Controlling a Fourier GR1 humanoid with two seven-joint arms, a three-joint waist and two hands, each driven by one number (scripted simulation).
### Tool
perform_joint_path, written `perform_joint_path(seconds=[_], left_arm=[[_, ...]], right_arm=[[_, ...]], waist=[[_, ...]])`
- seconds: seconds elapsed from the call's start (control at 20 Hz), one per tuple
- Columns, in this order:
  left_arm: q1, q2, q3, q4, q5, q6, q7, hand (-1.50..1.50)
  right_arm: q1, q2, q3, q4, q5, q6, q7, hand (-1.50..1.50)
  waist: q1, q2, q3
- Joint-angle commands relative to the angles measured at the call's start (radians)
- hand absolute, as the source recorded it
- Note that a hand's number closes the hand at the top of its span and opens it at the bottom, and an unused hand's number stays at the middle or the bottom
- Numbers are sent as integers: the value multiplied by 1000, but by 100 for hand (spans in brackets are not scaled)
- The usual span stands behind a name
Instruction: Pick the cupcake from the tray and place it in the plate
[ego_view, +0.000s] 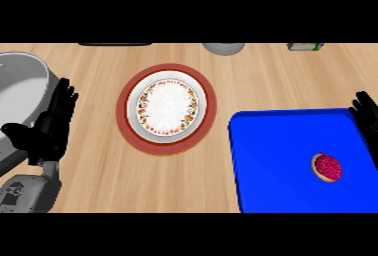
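A cupcake (328, 167) with dark red topping lies on the blue tray (280, 160) at the lower right. The white plate (167, 106) with a flowered rim and a red outer band sits in the middle of the wooden counter. My right hand (367, 112) shows at the right edge, above the tray's far right corner, fingers straight and apart from the cupcake. At the left, my left hand (48, 127) rests open, fingers pointing up, beside the plate and holding nothing.
A large grey pot (18, 95) stands at the left edge behind my left hand. A grey round object (224, 48), a dark flat thing (114, 44) and a small item (305, 47) lie along the counter's far edge.
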Motion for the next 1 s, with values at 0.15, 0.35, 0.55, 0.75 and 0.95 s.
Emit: perform_joint_path(seconds=[0.15,0.35,0.55,0.75,0.95], left_arm=[[-75,43,-52,-57,-34,-71,-1,0],[-92,52,-78,-63,-39,-100,15,0],[-79,108,-36,-104,-5,-156,42,0],[-77,107,-10,-145,16,-148,77,0],[-89,77,-28,-157,-30,-139,99,0]], right_arm=[[-77,60,301,-207,-47,360,-122,150],[-197,-200,335,-326,368,323,-174,150],[133,-9,513,-294,427,212,-415,-150],[225,-13,424,-142,262,274,-677,-150],[227,-57,314,-188,179,352,-756,-150]], waist=[[64,-6,21],[29,-44,6],[5,-2,20],[10,2,20],[9,1,18]])
